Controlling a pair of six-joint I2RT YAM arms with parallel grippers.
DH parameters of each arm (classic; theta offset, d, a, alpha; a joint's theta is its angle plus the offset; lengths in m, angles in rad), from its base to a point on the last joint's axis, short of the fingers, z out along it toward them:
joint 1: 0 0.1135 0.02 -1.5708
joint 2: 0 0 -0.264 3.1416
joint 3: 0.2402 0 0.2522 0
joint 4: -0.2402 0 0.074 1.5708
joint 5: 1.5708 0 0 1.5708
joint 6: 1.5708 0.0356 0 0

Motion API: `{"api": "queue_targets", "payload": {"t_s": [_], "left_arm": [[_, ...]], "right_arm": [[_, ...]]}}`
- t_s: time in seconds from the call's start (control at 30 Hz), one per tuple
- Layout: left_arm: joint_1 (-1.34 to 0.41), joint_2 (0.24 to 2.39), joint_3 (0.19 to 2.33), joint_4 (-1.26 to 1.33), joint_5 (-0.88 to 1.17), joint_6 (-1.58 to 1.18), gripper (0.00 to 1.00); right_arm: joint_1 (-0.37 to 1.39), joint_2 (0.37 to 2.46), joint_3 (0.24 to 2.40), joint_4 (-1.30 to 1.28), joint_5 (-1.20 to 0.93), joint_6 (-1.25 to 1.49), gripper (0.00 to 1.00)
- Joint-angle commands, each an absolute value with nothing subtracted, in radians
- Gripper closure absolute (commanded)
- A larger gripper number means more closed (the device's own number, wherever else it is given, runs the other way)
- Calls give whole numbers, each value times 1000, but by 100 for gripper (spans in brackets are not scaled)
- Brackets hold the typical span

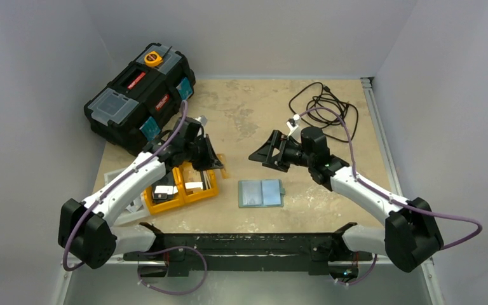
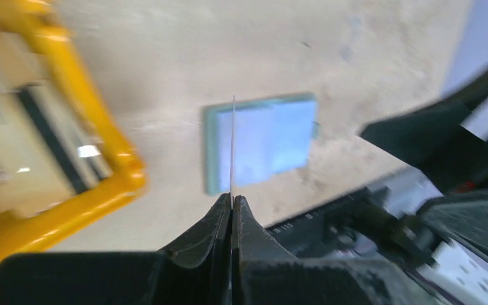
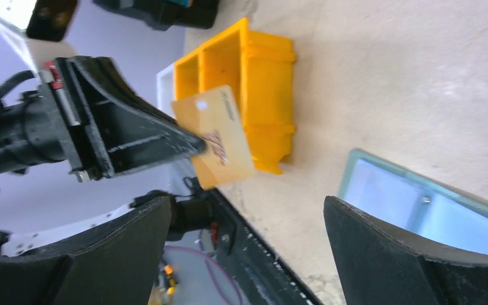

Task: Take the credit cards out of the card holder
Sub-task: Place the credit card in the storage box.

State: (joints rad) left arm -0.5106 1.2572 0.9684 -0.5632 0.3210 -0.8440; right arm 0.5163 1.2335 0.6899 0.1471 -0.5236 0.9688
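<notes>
The card holder point(image 1: 260, 193) lies open and flat on the table, grey-green with a pale blue lining; it also shows in the left wrist view point(image 2: 267, 140) and the right wrist view point(image 3: 413, 203). My left gripper point(image 1: 215, 162) is shut on a credit card, held in the air between the wallet and the orange tray. The card is edge-on in the left wrist view point(image 2: 232, 146) and looks tan-orange in the right wrist view point(image 3: 219, 136). My right gripper point(image 1: 265, 152) is open and empty above the table, beyond the wallet, its jaws wide apart point(image 3: 248, 254).
An orange two-compartment tray point(image 1: 147, 202) with flat cards in it stands left of the wallet, also in the wrist views point(image 2: 111, 136) point(image 3: 264, 70). A black toolbox point(image 1: 140, 95) sits at the back left. A coiled black cable point(image 1: 324, 105) lies at the back right.
</notes>
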Motion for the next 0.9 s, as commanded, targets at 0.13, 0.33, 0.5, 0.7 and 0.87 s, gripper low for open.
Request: {"api": "queue_targets", "payload": {"t_s": [0.13, 0.33, 0.5, 0.7, 0.87], "left_arm": [[-489, 1280, 1064, -935, -282, -745, 100], [-489, 1401, 1077, -960, -387, -753, 100], [-488, 1473, 1103, -978, -424, -750, 100], [-487, 1519, 1111, -945, -359, -723, 80], [-487, 1462, 1112, -913, -298, -709, 51]], "right_arm": [[517, 1204, 739, -70, -355, 793, 6], [521, 1213, 736, -96, -325, 753, 4], [525, 1213, 726, -108, -310, 734, 4], [542, 1222, 721, -112, -281, 720, 4], [589, 1228, 736, -148, -210, 706, 4]]}}
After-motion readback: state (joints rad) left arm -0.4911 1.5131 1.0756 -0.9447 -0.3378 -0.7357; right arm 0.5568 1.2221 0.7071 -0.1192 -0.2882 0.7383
